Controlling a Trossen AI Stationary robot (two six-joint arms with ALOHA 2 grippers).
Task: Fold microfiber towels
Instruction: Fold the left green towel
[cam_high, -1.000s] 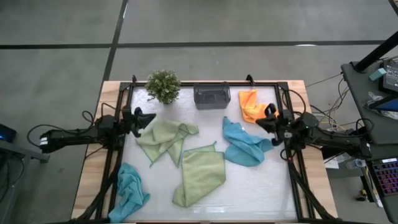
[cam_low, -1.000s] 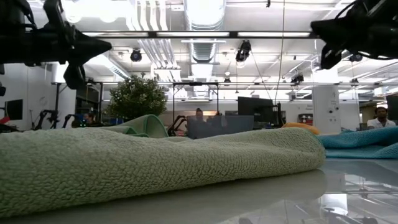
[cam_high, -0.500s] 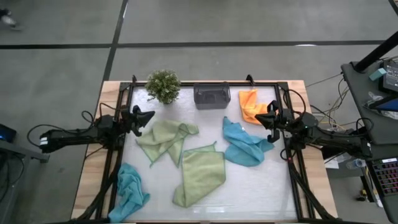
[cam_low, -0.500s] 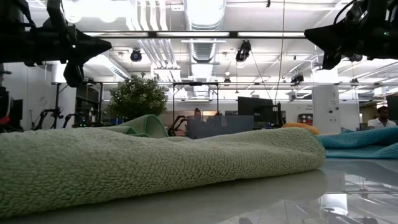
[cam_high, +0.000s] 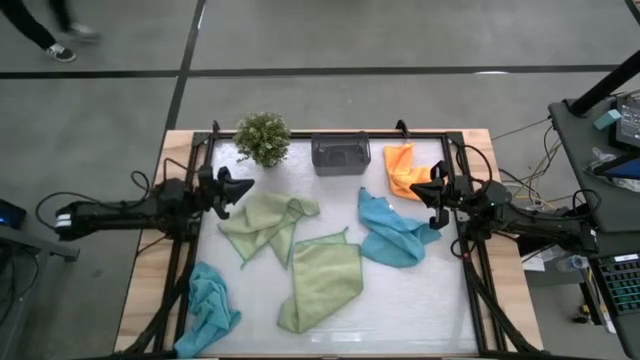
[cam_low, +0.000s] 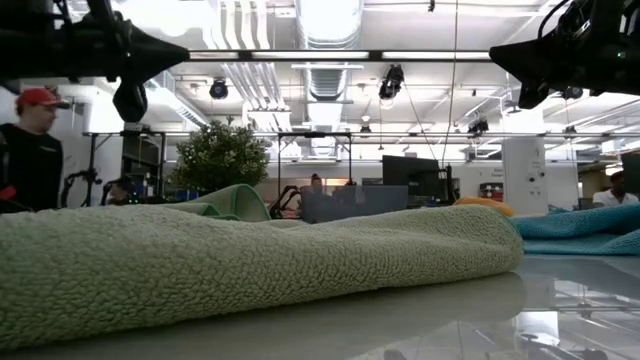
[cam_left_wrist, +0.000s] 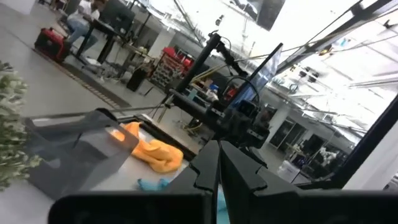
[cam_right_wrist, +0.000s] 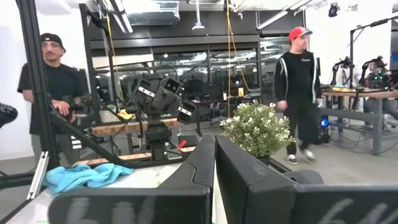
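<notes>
At table's far edge: grey bin (cam_high: 341, 153) | contents unclear

- The left gripper (cam_high: 243, 185) now sits a little higher over the table (cam_high: 420, 300).
- The right gripper (cam_high: 420, 188) sits nearer the orange towel (cam_high: 405, 166).
- A person (cam_low: 30, 150) now shows in the room.

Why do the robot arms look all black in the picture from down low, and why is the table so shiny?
In the low view, bright ceiling lights sit behind the left gripper and right gripper, so they show as dark shapes. The glossy table mirrors those lights. The green towel is so near that it fills much of the picture's lower half.
</notes>
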